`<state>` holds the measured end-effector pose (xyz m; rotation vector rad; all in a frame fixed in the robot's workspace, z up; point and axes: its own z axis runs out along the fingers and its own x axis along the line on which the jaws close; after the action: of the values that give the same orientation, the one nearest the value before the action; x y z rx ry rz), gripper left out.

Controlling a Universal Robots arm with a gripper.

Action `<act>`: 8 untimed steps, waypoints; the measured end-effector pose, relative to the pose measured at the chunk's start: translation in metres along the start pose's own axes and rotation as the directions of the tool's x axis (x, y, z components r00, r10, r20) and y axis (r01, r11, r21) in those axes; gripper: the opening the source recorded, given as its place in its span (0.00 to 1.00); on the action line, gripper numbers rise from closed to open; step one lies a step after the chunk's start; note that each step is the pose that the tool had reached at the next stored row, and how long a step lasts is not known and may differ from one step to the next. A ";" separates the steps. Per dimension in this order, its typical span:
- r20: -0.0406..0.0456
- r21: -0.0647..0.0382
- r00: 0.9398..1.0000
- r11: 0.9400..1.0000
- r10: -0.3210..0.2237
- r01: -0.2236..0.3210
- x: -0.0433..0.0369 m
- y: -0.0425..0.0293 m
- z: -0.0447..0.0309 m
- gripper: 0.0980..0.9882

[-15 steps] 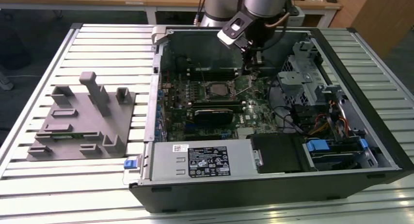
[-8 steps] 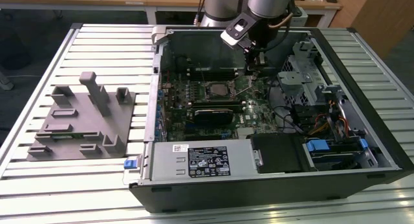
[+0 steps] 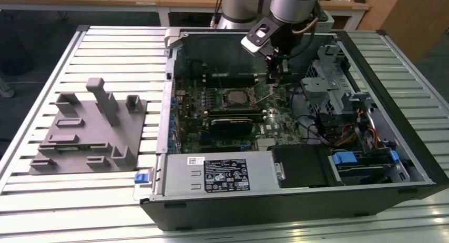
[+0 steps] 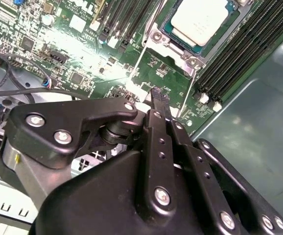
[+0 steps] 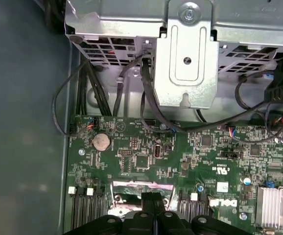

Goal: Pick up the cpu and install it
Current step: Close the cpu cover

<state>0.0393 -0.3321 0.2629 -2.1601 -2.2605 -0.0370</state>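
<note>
The cpu (image 4: 200, 19), a pale silver square, lies flat in the motherboard socket (image 3: 237, 99) inside the open computer case. My gripper (image 4: 158, 95) hangs low over the green board beside that socket, a short way from the cpu, and its black fingers are pressed together with nothing between them. In the first wrist view the gripper (image 5: 153, 199) stands with its tips just above the socket's shiny metal frame (image 5: 131, 188). A thin metal socket lever (image 4: 137, 63) runs past the fingertips. In the exterior view the gripper (image 3: 278, 79) reaches down at the exterior view's right of the socket.
A grey plastic tray (image 3: 91, 132) with upright blocks lies on the slatted table at the exterior view's left of the case. Memory slots (image 4: 239, 54), black cables (image 5: 146, 98), a metal drive cage (image 5: 188, 58) and the case walls (image 3: 172, 48) crowd the gripper.
</note>
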 end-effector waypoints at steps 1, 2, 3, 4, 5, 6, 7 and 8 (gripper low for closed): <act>0.000 0.000 1.000 1.000 -0.001 0.001 0.0002 0.0010 0.0007 0.01; 0.000 0.000 1.000 1.000 -0.001 0.001 0.0004 0.0021 0.0013 0.01; 0.000 0.000 1.000 1.000 -0.001 0.001 0.0005 0.0033 0.0019 0.01; 0.000 0.000 1.000 1.000 -0.001 0.001 0.0007 0.0045 0.0025 0.01; 0.000 0.000 1.000 1.000 -0.001 0.001 0.0010 0.0053 0.0028 0.01; 0.000 0.000 1.000 1.000 -0.002 0.002 0.0012 0.0061 0.0032 0.01; 0.000 0.000 1.000 1.000 -0.002 0.002 0.0015 0.0071 0.0037 0.01; 0.000 0.000 1.000 1.000 -0.002 0.002 0.0019 0.0084 0.0042 0.01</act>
<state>0.0476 -0.3297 0.2588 -2.1581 -2.2624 -0.0368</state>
